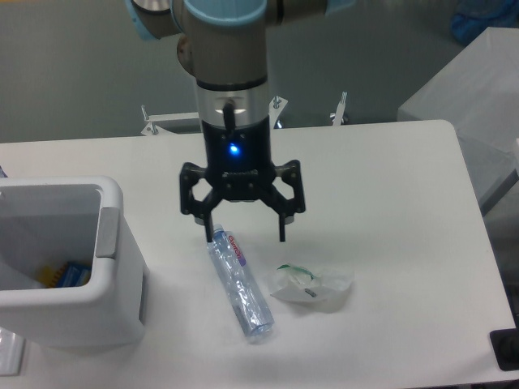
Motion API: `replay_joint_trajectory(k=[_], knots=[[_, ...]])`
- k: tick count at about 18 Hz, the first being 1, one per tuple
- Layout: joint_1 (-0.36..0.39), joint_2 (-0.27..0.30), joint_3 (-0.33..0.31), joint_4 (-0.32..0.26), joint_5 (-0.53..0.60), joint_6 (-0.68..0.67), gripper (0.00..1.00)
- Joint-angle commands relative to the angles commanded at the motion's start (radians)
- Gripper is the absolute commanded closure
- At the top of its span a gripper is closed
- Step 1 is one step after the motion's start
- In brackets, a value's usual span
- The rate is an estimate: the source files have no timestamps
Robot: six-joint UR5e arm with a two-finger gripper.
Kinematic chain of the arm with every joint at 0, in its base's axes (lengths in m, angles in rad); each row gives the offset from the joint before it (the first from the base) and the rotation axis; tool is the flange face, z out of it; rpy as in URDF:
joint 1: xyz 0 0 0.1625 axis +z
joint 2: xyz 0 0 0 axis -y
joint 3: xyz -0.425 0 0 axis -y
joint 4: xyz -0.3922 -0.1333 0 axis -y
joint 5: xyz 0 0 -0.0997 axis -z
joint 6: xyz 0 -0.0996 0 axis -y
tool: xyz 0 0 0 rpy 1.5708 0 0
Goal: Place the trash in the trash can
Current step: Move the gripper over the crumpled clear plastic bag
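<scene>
We judge the step in hand to be the first pickup, and the crushed bottle (pixel 240 288) looks the likelier target, since our gripper (pixel 246 236) hangs over its upper end. To do it well, we should centre over the bottle's middle instead of its cap end, turn the fingers so they close across its narrow width, and come down until the tips straddle the plastic before squeezing. The bottle is flattened and slick, so a grip at 1 end would probably let it swing or slip. The lift then needs to clear the thick wall of the trash can (pixel 113 267) before release.

The bottle lies on the white table (pixel 389 178), slanted, its cap end toward the gripper and its base toward us. The crumpled wrapper (pixel 310 285) sits just beside it on the right, apart from it. Both of the 2 pieces are outside the bin, which stands at the left edge of the table; something yellow and blue shows inside it.

Our arm points down at a slant, a blue light glowing on its housing. The claw is released, its 2 fingers spread wide and holding nothing, 1 tip in line with the bottle's cap in the view; whether it touches, we cannot tell.
</scene>
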Motion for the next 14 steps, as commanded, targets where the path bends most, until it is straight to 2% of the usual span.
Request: replay_joint_trajectory(k=[5, 10, 14], knots=[[0.022, -0.037, 0.003, 0.008, 0.000, 0.032, 0.00], [0.045, -0.089, -0.023, 0.129, 0.003, 0.005, 0.00], [0.067, -0.115, -0.041, 0.143, -0.005, 0.046, 0.00]])
